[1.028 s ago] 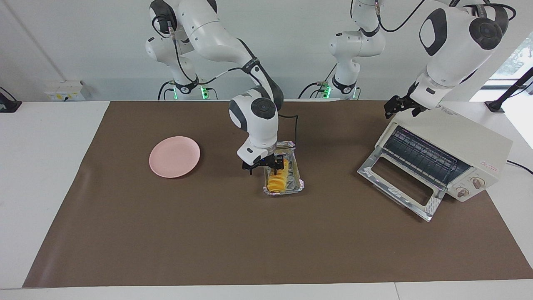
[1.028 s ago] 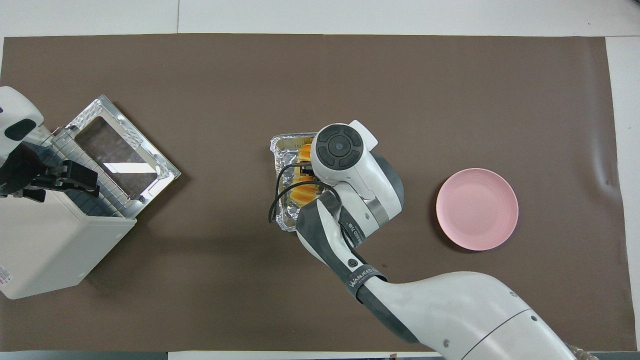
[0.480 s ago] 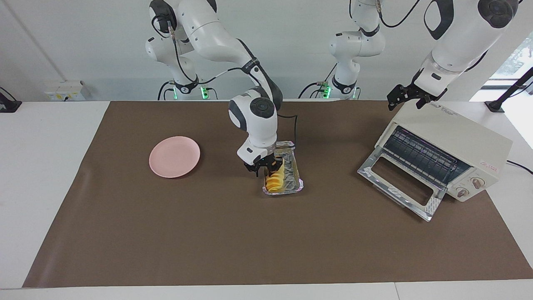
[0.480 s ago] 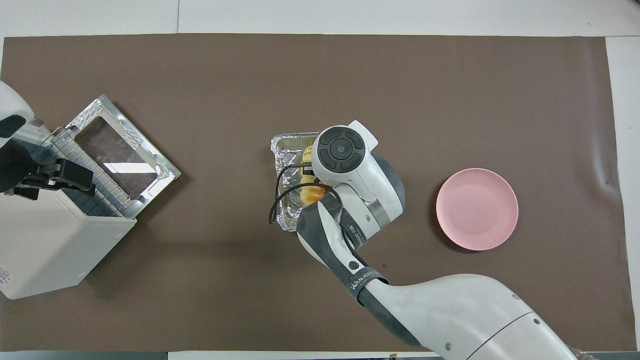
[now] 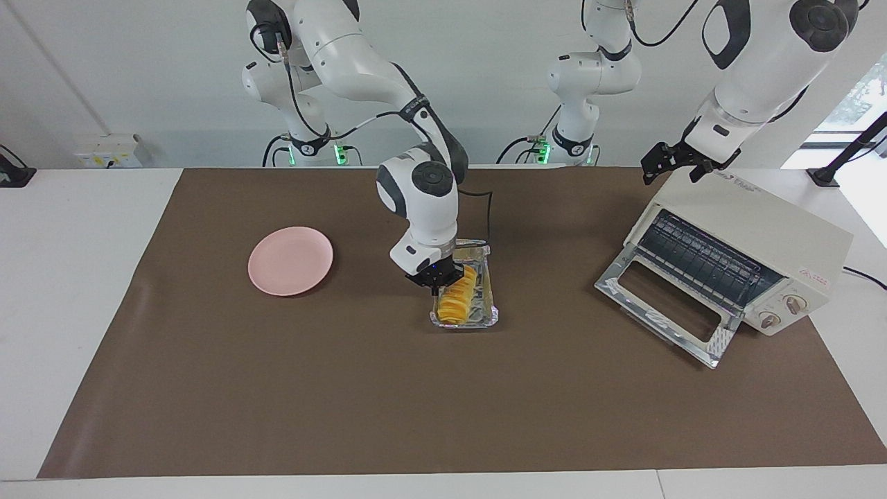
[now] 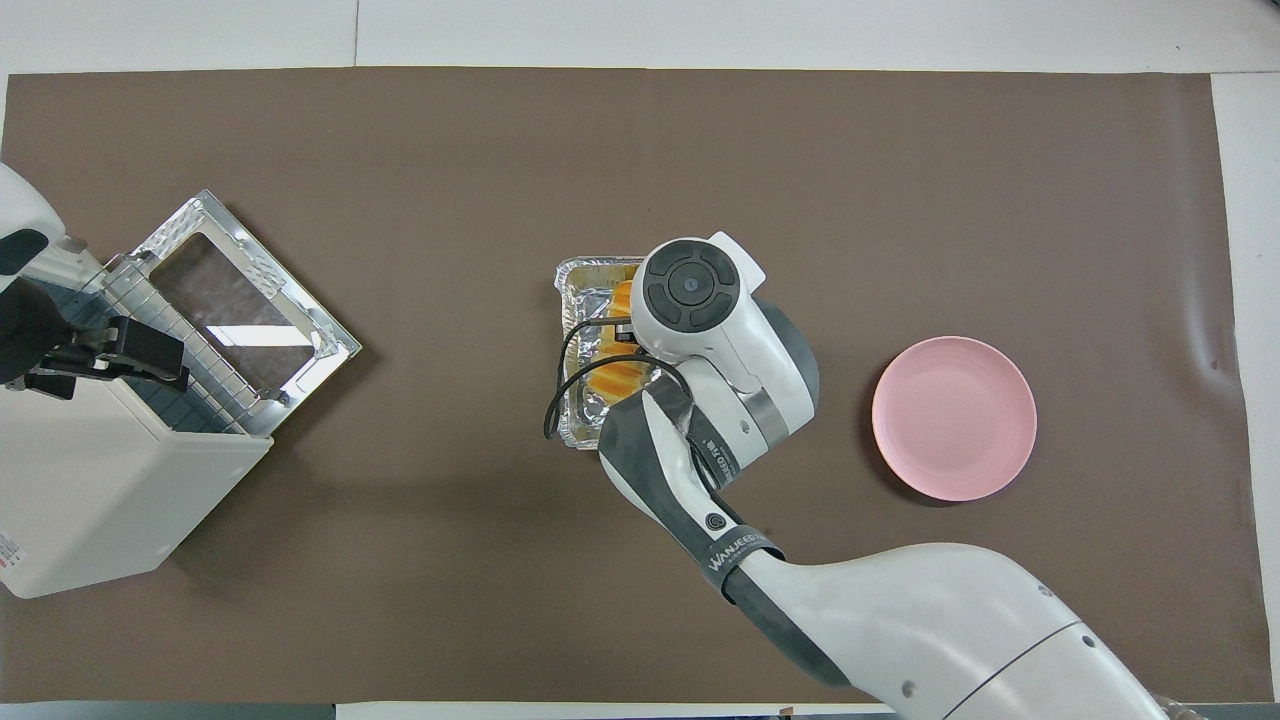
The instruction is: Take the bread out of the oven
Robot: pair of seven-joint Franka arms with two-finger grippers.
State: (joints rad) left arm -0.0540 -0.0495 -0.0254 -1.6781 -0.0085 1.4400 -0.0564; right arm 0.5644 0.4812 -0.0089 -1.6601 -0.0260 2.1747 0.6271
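Facing view: right claw [image 5: 439,278] clamped on the rim of the foil tray [image 5: 485,315] mid-bench, with the bread (light, squashy) in it. Left claw [image 5: 666,165] gapes over the oven [image 5: 755,239].

Overhead view: bread [image 6: 618,375] mostly hidden by the right arm.

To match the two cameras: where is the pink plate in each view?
Facing view: pink plate at left of centre, on the brown mat.
Overhead view: pink plate at right of centre.
Shared landmark: the foil tray mid-table; the plate lies toward the right arm's end from it.
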